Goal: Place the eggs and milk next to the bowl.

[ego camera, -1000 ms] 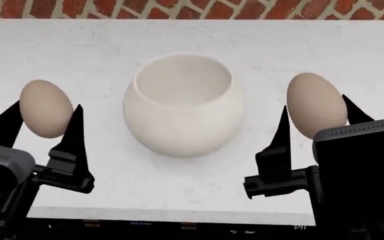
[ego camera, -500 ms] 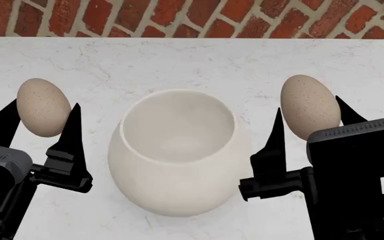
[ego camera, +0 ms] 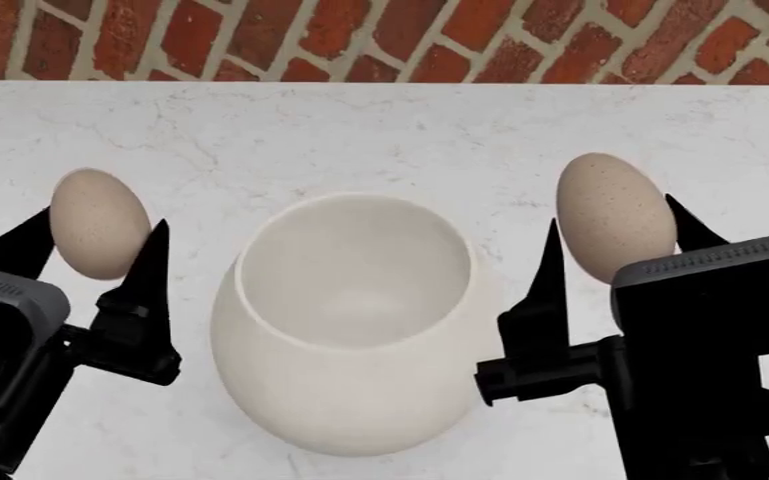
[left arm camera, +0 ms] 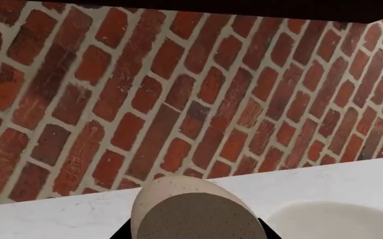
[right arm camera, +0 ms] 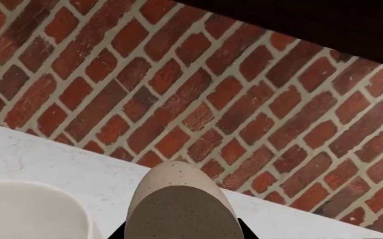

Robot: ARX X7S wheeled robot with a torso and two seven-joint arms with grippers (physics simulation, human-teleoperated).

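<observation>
The cream-white bowl (ego camera: 355, 320) stands in the middle of the white counter (ego camera: 357, 130) in the head view. To its left, my left gripper (ego camera: 96, 250) is shut on a speckled tan egg (ego camera: 99, 222), held above the counter. On the bowl's right, my right gripper (ego camera: 614, 245) is shut on a second egg (ego camera: 614, 215). The left wrist view shows its egg (left arm camera: 194, 211) close up with the bowl's rim (left arm camera: 337, 219) beside it. The right wrist view shows the other egg (right arm camera: 181, 204) and the bowl's rim (right arm camera: 25, 211). The milk is out of view.
A red brick wall (ego camera: 384, 35) rises along the counter's far edge. Bare counter lies between the bowl and the wall.
The view has shifted a little, so the bowl sits lower in it. The left egg now sits lower in the view; the right egg has barely moved. Both grippers still hold their eggs.
</observation>
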